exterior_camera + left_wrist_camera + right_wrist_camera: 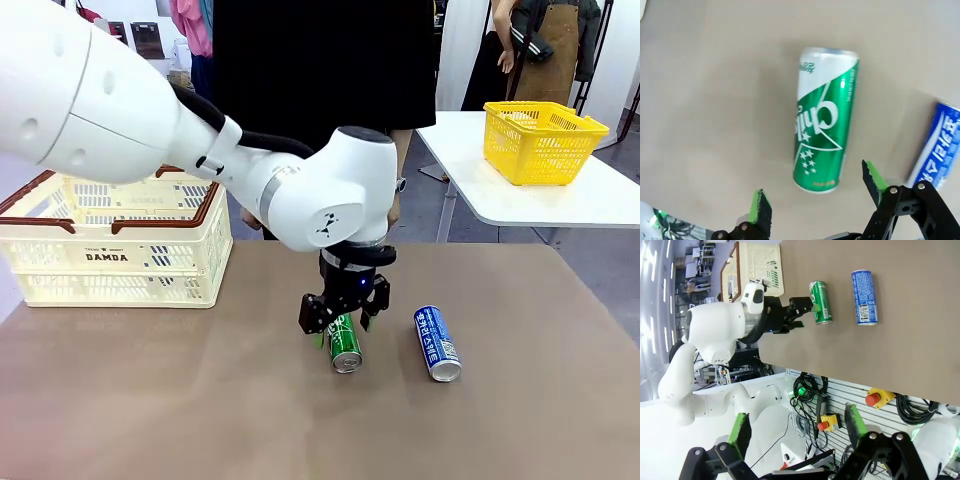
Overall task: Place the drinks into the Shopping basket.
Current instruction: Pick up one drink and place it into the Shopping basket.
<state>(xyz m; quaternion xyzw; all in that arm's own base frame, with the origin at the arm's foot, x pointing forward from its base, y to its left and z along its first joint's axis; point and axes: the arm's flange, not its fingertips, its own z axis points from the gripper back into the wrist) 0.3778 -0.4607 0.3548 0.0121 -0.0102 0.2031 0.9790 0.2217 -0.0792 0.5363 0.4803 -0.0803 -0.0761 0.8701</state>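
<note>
Left end effector spread wide either side of the green can lying on the counter, not pinching it. Blue can at its 3 o'clock, DAMDA basket at 10. Right end effector spread too.

The green can carries a white slanted panel, white lettering and small white stars, with what may be orange print near one silver end. The blue can has white text and silver ends. The Shopping basket is cream-white, slotted, brown-rimmed with black lettering; the left gripper is black with green pads.
</note>
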